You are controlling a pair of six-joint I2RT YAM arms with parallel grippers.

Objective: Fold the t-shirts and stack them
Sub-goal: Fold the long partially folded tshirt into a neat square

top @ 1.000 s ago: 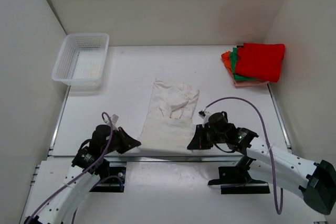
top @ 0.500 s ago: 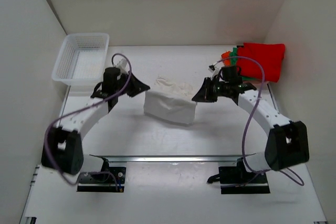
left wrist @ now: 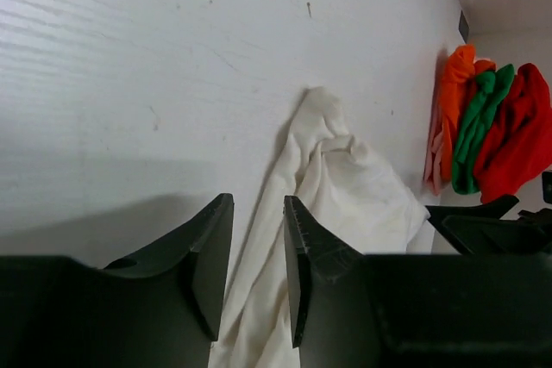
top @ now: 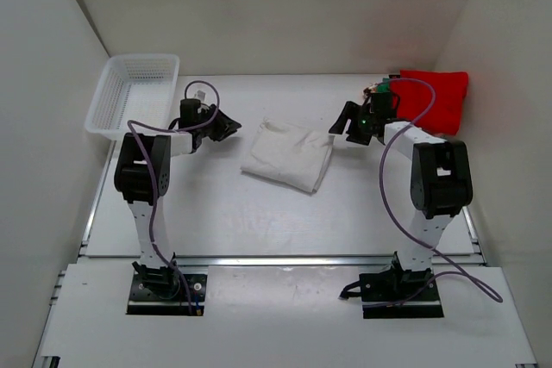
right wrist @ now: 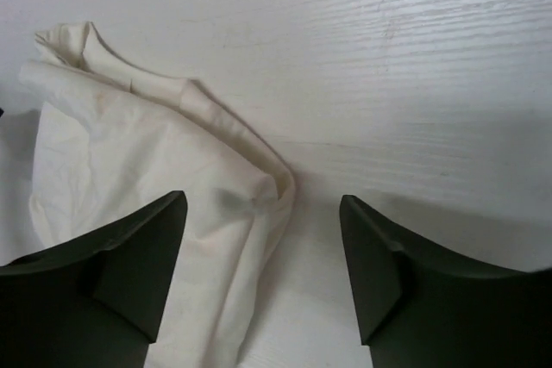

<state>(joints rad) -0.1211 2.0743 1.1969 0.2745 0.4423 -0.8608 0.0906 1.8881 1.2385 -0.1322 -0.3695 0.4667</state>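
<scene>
White t-shirt (top: 289, 154) lies folded in a rumpled, slightly skewed rectangle near the middle of the surface (top: 216, 204).

Left tool (left wrist: 257, 213) sits just left of the shirt's far-left corner. Its jaws are parted a little and grip nothing; the cloth edge shows beyond the gap.

Right tool (right wrist: 263, 208) sits just right of the far-right corner. Its jaws are wide apart and empty, with the shirt's folded edge on the surface below the gap.

Far right: red t-shirt (top: 429, 99) tops a pile, with green t-shirt (left wrist: 479, 127) and orange t-shirt (left wrist: 455, 92) edges showing at its left side.

Far left: basket (top: 134, 96).
</scene>
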